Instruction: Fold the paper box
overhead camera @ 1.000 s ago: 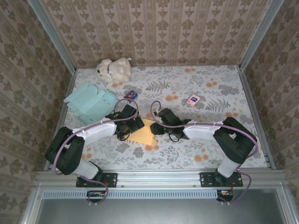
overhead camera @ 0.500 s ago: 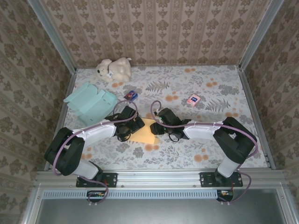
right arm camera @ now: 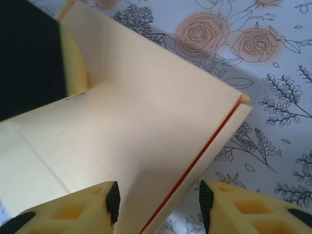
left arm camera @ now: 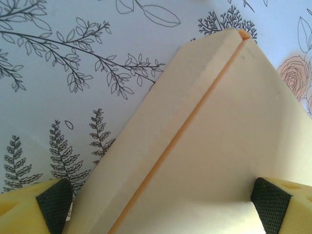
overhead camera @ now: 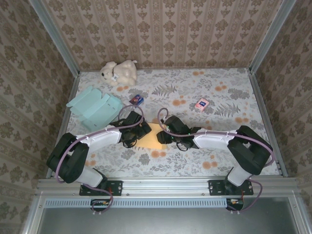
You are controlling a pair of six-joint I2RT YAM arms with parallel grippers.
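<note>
The paper box (overhead camera: 154, 138) is a cream and orange carton lying partly folded on the floral table between both arms. My left gripper (overhead camera: 140, 130) is at its left side. In the left wrist view the left gripper (left arm camera: 161, 207) stands wide open, its pads over the cream panel (left arm camera: 229, 141) and its orange crease. My right gripper (overhead camera: 165, 136) is at the box's right side. In the right wrist view the right gripper (right arm camera: 158, 204) is half open astride the box's doubled edge (right arm camera: 195, 161): the left pad touches the panel, the right pad stands clear of it.
A flat teal carton (overhead camera: 95, 105) lies at the left wall and a teddy bear (overhead camera: 118, 72) at the back left. A small blue packet (overhead camera: 137, 99) and a pink one (overhead camera: 201, 104) lie beyond the arms. Walls enclose the table on three sides.
My right arm's wrist and elbow have shifted slightly nearer and to the right along the box's right side. The left arm has hardly moved.
</note>
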